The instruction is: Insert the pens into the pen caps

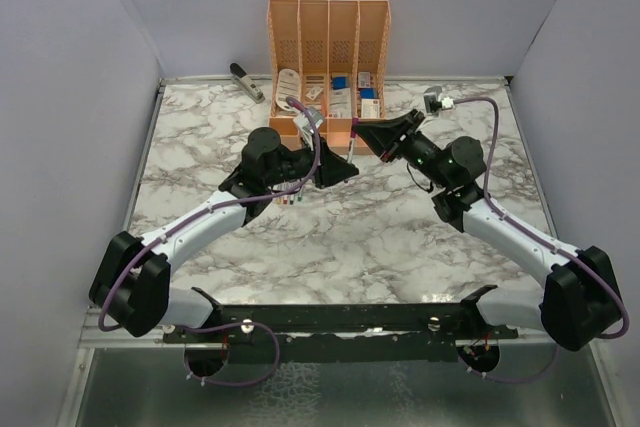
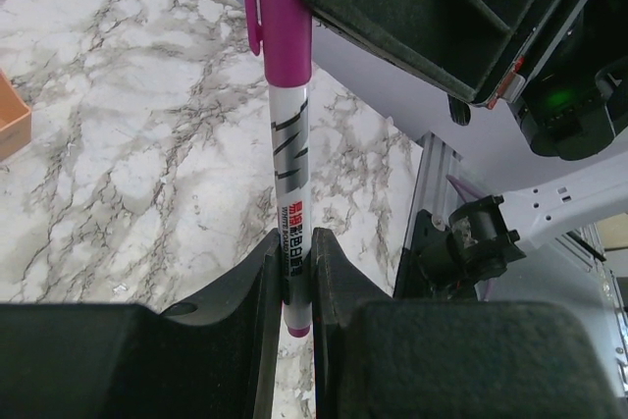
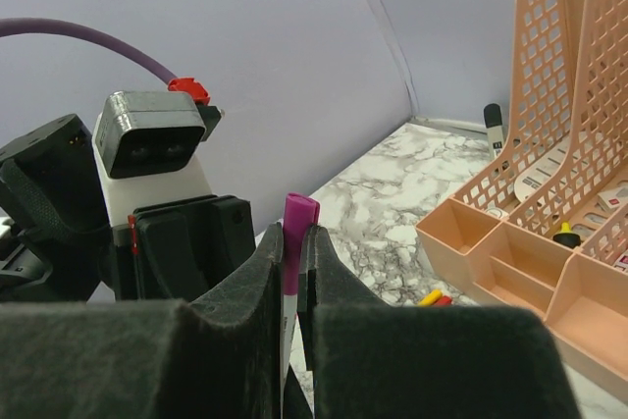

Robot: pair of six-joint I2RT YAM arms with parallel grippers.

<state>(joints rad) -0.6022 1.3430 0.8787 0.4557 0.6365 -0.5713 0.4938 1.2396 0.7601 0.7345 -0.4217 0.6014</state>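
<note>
Purple cap [image 3: 299, 215] clamped in right tool [image 3: 294, 254], hiding pen [image 2: 290, 144] tip; left tool [image 2: 294, 254] clamps barrel

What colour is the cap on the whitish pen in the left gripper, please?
The plastic cap is magenta-purple; left wrist view shows it best.

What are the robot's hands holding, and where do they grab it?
The left gripper pinches the pen near its uncapped end; the right gripper pinches the purple cap on the other end.
</note>
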